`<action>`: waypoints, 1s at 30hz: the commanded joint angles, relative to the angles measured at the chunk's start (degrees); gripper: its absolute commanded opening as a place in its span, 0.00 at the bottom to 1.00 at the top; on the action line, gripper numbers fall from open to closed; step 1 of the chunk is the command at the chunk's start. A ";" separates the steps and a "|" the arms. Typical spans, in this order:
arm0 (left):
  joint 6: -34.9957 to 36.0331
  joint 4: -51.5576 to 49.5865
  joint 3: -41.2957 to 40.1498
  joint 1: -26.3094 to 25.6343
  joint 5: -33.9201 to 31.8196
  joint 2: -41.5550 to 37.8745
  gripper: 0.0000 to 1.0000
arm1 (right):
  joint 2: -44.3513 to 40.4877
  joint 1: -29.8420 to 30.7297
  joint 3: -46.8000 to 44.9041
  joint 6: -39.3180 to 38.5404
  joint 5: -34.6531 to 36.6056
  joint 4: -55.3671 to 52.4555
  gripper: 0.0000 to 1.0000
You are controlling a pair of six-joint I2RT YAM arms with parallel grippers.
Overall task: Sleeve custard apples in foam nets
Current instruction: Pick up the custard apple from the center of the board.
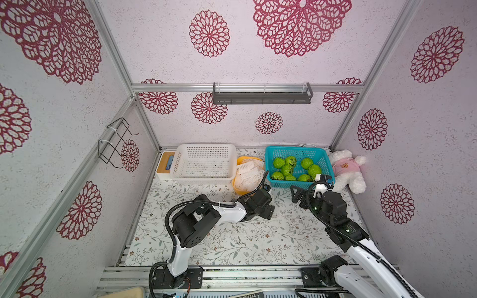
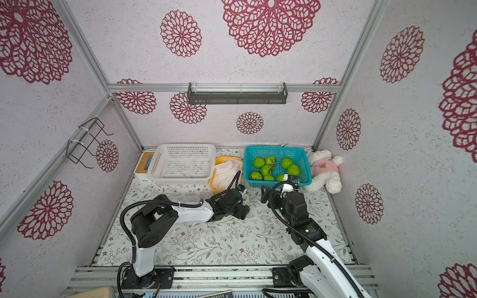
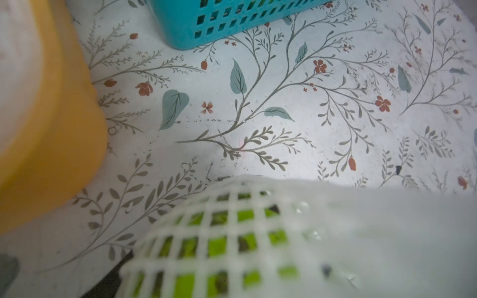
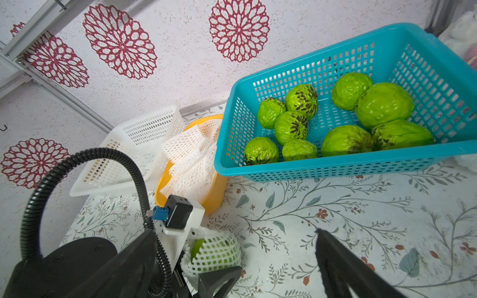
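Reach is settled by one relation: the sleeved custard apple [image 4: 214, 251] is set on the table [image 4: 335, 206] right at the left gripper [image 1: 268, 206]. It lies just in front of the yellow bowl [image 4: 216, 191] and near the front corner of the teal basket [image 4: 309, 167]. In the left wrist view it is seen very close to the camera, with green showing through the white mesh. Whether the left gripper's jaws are clamped on it or merely stand around it cannot be told, since the fingers are mostly hidden.

An open mouth of the net, with bare green inside, is turned toward the left wrist. The tube's long axis is therefore judged to run roughly along that gripper's reach, though this is not certain. The right gripper [image 1: 305, 192] is held off to the side of the fruit, with its jaws spread wide and nothing between them. The left arm is thus judged the nearer one for carrying the fruit off. The white basket [image 1: 206, 145], which is placed beyond the yellow bowl on that arm's side, is the likely place for it.

Nine bare custard apples [image 4: 291, 127] are counted in the teal basket, loosely heaped. Spare foam nets [image 4: 191, 160] are piled in the yellow bowl. No fruit is seen in the white basket.
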 commanded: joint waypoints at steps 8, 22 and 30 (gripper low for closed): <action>2.45 -1.14 -4.17 -0.86 -3.00 -14.50 0.60 | -1.70 -0.60 3.38 -0.14 1.92 -2.77 0.97; 4.96 -33.33 14.02 30.79 7.36 -31.47 0.58 | 7.85 -0.82 19.44 -6.64 -4.85 -10.68 0.98; 3.86 -29.34 22.60 41.03 8.25 -14.70 0.57 | 15.12 -0.81 22.92 -10.58 -11.78 -8.72 0.96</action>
